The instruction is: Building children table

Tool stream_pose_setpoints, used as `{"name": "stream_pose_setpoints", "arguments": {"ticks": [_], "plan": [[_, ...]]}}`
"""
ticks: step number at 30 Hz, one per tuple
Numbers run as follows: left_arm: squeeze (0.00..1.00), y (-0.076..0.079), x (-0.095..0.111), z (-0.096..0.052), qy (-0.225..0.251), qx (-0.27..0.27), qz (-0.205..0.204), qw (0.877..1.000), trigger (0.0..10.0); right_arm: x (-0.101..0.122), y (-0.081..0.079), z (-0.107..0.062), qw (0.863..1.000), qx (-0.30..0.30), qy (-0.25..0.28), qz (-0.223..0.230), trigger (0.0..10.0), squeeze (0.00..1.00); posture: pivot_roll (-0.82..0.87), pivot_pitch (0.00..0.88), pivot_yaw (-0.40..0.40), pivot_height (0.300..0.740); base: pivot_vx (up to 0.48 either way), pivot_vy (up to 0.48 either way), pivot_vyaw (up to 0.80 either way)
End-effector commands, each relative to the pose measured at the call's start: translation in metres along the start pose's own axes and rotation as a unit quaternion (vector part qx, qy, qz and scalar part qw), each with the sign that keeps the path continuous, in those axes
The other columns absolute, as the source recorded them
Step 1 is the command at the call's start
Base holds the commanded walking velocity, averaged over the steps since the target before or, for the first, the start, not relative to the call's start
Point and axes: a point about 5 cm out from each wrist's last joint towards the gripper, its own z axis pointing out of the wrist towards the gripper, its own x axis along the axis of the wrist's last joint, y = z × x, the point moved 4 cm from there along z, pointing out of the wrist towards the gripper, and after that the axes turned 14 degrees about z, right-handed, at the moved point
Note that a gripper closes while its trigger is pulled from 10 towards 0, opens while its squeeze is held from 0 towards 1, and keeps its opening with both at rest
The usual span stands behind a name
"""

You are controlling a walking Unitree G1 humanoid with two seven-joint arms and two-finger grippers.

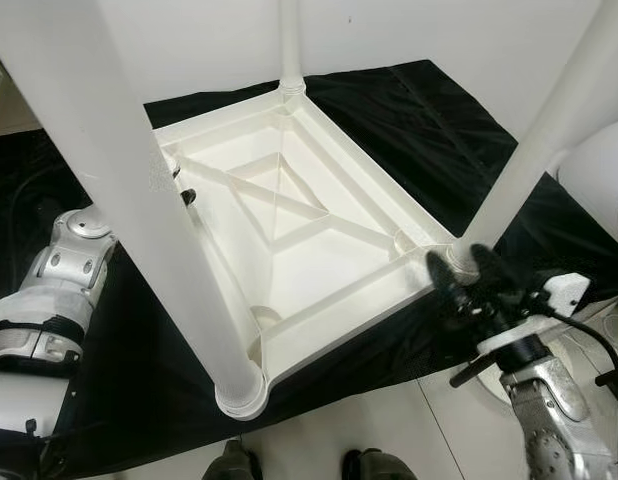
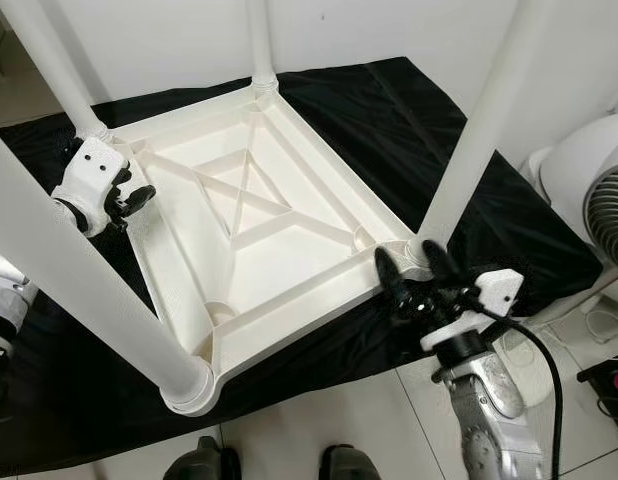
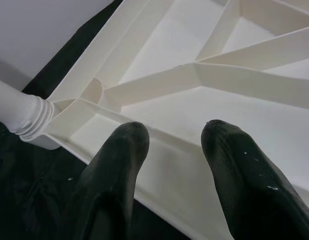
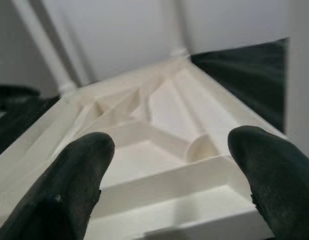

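Right eye view shows the white table [image 2: 249, 240] lying upside down on a black cloth [image 2: 389, 110], legs up for building, with the left gripper [image 2: 124, 200] and right gripper [image 2: 414, 275] both open beside its corners.

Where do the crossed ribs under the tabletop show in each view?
Left eye view: crossed ribs near centre.
Right eye view: left of centre.
Left wrist view: beyond the left hand, partly cut off.
Right wrist view: beyond the right hand, mid-picture.
Shared landmark: tabletop's white rim.
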Motion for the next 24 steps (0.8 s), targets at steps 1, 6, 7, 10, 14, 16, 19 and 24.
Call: {"name": "stream_pose_setpoints", "arguments": {"ticks": [1,6,7,10,14,16,19,24], "plan": [[0.00,-0.003,-0.001,0.002,-0.011,0.008,0.023,1.000,10.0,0.004,0.005,0.005,1.000,0.010,-0.016,-0.021,10.0,0.00,-0.09,0.087,0.096,0.740,0.000,0.000,0.00],[0.00,-0.002,-0.004,0.005,-0.020,0.009,0.037,0.999,10.0,0.020,0.013,0.014,0.999,0.017,-0.014,-0.044,10.0,0.00,-0.10,0.087,0.099,0.740,0.000,0.000,0.00],[0.00,0.000,-0.008,0.007,-0.033,0.005,0.054,0.998,10.0,0.029,0.017,0.020,0.998,0.019,-0.009,-0.056,10.0,0.00,-0.10,0.084,0.104,0.740,0.000,0.000,0.00],[0.00,0.001,-0.011,0.007,-0.042,0.001,0.064,0.997,10.0,0.036,0.020,0.024,0.998,0.020,-0.001,-0.061,10.0,0.00,-0.10,0.084,0.105,0.740,0.000,0.000,0.00],[0.00,0.005,-0.020,0.005,-0.063,-0.013,0.078,0.995,10.0,0.043,0.020,0.029,0.998,0.026,0.009,-0.064,10.0,0.00,-0.09,0.082,0.109,0.740,0.000,0.000,0.00],[0.00,0.006,-0.024,0.004,-0.071,-0.019,0.083,0.994,10.0,0.045,0.019,0.031,0.997,0.028,0.012,-0.064,10.0,0.00,-0.09,0.082,0.109,0.740,0.000,0.000,0.00],[0.00,0.010,-0.033,0.003,-0.091,-0.028,0.097,0.991,10.0,0.047,0.018,0.034,0.997,0.032,0.017,-0.065,10.0,0.00,-0.09,0.081,0.105,0.740,0.000,0.000,0.00],[0.00,0.013,-0.046,0.000,-0.118,-0.043,0.126,0.984,10.0,0.049,0.018,0.037,0.997,0.031,0.017,-0.067,10.0,0.00,-0.09,0.082,0.104,0.740,0.000,0.000,0.00]]}}
